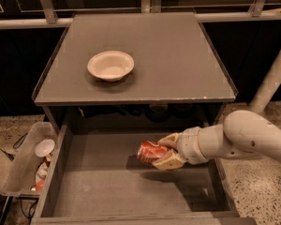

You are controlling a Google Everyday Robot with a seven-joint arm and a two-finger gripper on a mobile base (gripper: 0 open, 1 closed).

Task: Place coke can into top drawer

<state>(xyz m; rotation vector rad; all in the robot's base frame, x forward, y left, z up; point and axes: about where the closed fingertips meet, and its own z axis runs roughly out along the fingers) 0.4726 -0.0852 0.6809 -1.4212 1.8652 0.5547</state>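
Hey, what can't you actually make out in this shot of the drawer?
All camera view.
Right end of coke can: covered by the gripper shut on it.
Whether it touches the top drawer floor: one angle only.
Contents of clear bin, left: too small.
Upper arm: cut by right edge.

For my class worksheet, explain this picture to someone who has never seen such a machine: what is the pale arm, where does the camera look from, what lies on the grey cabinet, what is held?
The pale tube from the right is a robot arm. Its tip is a two-finger gripper, shut on a red coke can lying sideways over the floor of the open top drawer. The one camera looks down from the front. A cream bowl sits on the grey cabinet top; a clear plastic bin stands at the left.
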